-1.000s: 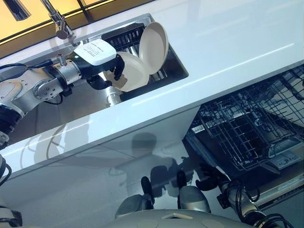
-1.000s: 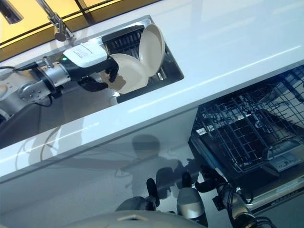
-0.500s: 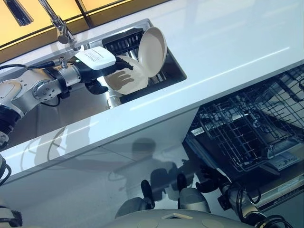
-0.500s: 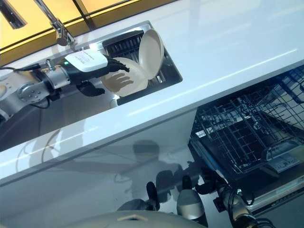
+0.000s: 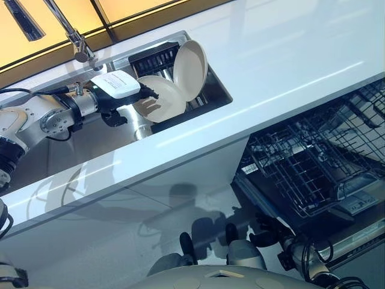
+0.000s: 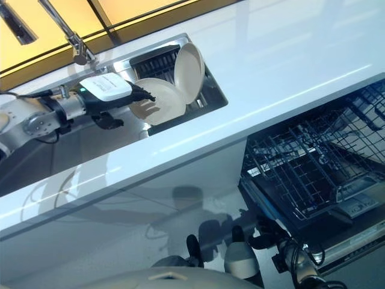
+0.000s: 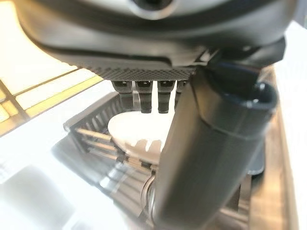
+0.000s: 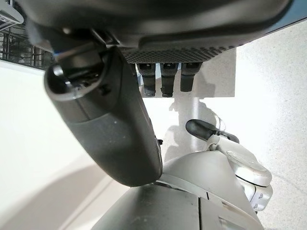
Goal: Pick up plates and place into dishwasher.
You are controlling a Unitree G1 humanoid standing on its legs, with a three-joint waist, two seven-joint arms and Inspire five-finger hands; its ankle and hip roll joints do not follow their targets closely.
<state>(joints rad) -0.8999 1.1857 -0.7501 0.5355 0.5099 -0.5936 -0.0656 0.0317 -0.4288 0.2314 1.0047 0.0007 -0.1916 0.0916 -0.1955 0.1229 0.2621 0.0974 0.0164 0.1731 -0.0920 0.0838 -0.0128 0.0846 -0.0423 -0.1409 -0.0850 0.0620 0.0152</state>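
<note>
The left hand [image 5: 123, 91] holds straight, spread fingers over a plate [image 5: 161, 100] in the sink [image 5: 212, 77]; the right hand [image 8: 144, 76] hangs relaxed. No readable writing.

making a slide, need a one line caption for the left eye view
Left hand reaching with straight fingers to the nearer of two cream plates in the sink, dishwasher rack pulled out nearby.

The dark right robot hand [image 8: 144, 62] hangs with relaxed fingers [image 8: 165, 79] above the pale speckled floor [image 8: 283, 110], beside a white cabinet front [image 8: 33, 143].
</note>
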